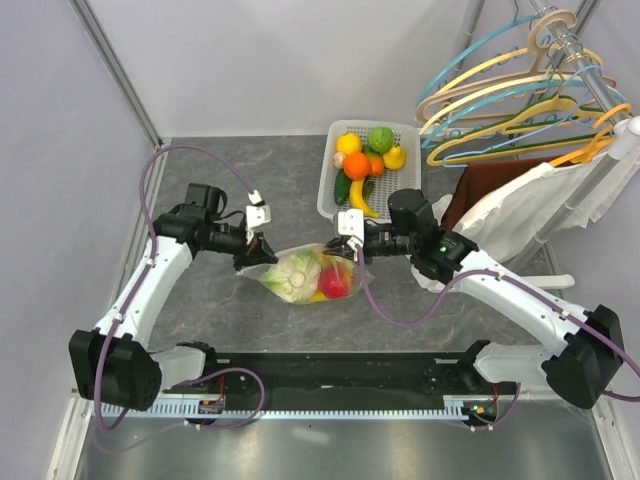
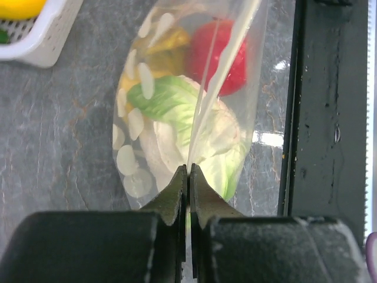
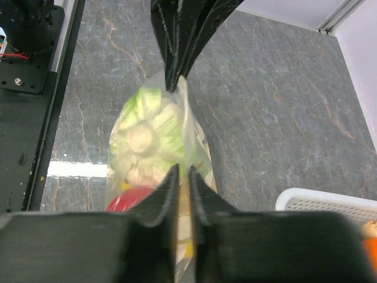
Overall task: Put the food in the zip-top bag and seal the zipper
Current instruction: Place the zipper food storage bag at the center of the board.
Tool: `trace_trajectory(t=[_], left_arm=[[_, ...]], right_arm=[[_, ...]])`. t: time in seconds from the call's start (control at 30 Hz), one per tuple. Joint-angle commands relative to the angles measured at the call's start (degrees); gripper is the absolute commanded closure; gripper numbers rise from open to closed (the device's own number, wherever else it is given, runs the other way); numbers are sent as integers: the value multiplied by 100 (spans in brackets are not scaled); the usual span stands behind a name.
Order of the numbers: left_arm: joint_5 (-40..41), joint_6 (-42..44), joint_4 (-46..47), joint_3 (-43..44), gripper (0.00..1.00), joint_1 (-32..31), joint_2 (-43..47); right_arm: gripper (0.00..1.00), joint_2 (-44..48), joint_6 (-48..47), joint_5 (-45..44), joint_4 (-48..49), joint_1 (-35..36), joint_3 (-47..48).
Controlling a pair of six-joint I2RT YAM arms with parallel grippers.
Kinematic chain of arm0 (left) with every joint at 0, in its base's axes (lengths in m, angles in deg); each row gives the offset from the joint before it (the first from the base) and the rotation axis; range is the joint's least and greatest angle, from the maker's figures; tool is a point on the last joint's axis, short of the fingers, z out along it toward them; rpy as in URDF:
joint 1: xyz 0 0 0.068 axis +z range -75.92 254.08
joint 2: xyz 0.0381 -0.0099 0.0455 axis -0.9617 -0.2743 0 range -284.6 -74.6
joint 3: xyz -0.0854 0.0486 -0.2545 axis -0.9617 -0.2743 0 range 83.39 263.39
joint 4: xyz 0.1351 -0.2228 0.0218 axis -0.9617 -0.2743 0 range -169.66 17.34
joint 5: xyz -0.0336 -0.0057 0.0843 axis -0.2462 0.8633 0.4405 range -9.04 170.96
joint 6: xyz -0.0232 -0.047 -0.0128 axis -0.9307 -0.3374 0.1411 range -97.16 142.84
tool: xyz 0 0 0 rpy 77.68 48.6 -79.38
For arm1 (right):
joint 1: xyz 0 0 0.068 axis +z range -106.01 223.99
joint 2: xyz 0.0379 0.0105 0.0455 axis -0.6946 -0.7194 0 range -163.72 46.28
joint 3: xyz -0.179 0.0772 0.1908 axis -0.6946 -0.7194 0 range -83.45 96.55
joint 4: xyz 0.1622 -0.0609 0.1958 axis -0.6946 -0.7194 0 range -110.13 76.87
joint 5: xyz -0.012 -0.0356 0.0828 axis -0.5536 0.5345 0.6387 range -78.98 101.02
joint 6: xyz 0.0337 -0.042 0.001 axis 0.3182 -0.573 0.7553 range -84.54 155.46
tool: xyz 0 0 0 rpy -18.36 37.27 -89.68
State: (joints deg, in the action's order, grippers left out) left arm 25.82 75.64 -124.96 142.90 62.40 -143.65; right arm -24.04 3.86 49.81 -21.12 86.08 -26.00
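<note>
Inwards, left hand (image 1: 262,245) and right hand (image 1: 347,243) face each other, both clamped on the zip-top bag (image 1: 305,275)

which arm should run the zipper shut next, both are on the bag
Right, probably. The right gripper closes on the zipper with a slight gap showing, so it could slide toward the left. The left gripper is pinched tight on the zip-top bag's far end, a good anchor.

A white slotted basket (image 1: 326,190) sits on the grey marbled tabletop (image 1: 290,170). Right of the basket, pastel hangers (image 1: 510,95) hang above a white garment (image 1: 530,215).
</note>
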Motion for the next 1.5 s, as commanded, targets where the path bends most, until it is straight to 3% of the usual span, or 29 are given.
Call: trace_trajectory(t=[0.0,0.03,0.07,0.13,0.17,0.33,0.47,0.6,0.8,1.07,1.43,1.47], left_arm=[[-225,-692,-305,718,98,526,-2],[-226,-535,-456,868,98,718,-46],[-217,-473,-596,1009,98,798,-55],[-86,-428,-738,1378,98,991,-142],[54,-411,-747,1475,98,1019,-178],[722,-1043,138,1862,98,1028,-529],[1793,-956,913,2249,98,1106,-1344],[1840,-991,1168,3021,98,1309,-2048],[1980,-438,1529,3015,98,1221,-2288],[2174,178,1784,1496,98,922,-1375],[1874,285,291,-428,98,176,532],[1927,110,272,-596,93,27,699]], right_arm=[[64,142,-66,252,131,-34,302],[53,151,-40,244,105,-25,310],[35,185,-14,235,96,-25,302],[17,212,91,139,96,-25,284],[3,221,127,103,96,-25,284],[2,142,391,-64,104,-34,398],[2,159,452,-143,105,-34,390],[2,168,435,-205,96,-25,363],[2,151,531,-293,105,-34,355],[2,186,549,-310,105,-42,293],[2,274,575,-451,8,-43,293],[2,274,584,-442,8,-43,302]])
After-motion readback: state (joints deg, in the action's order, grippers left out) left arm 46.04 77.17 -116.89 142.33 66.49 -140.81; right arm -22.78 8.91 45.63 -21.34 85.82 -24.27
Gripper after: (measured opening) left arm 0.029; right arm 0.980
